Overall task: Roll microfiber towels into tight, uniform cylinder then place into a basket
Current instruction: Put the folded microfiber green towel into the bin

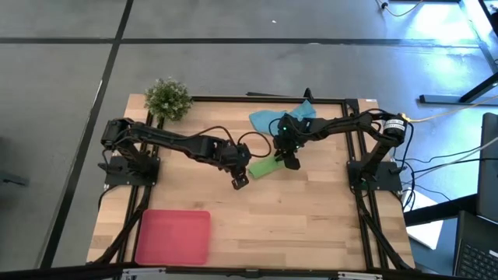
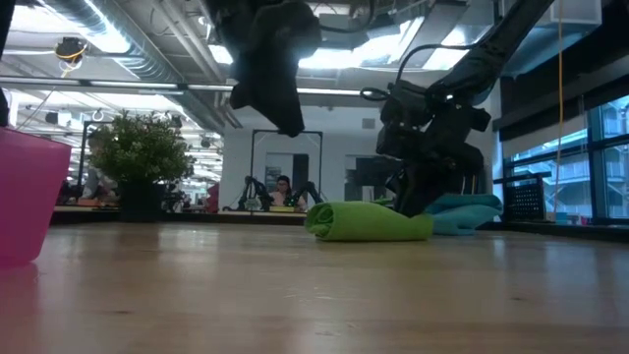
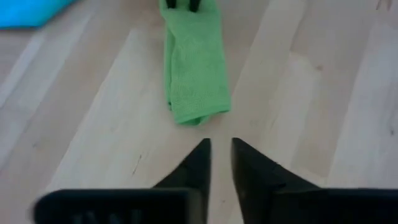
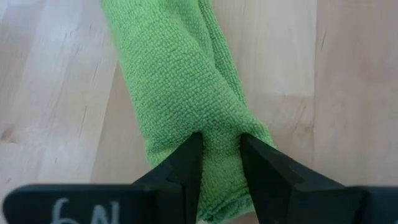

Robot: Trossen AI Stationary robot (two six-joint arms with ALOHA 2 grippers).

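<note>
Fingers (image 4: 186,168) (right wrist) pinching green towel (image 4: 180,81)

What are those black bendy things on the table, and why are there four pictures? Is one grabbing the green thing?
They are two robot arms. One picture looks down from above, one peeks level across the wooden table, and two come from cameras on the arms' wrists. The right gripper pinches one end of the rolled lime green microfiber towel. The left gripper hovers well above the table near the roll's other end, holding nothing, its fingers nearly together. A crumpled light blue cloth, a small green bushy plant and a shallow pinkish-red plastic tray also sit on the table.
</note>
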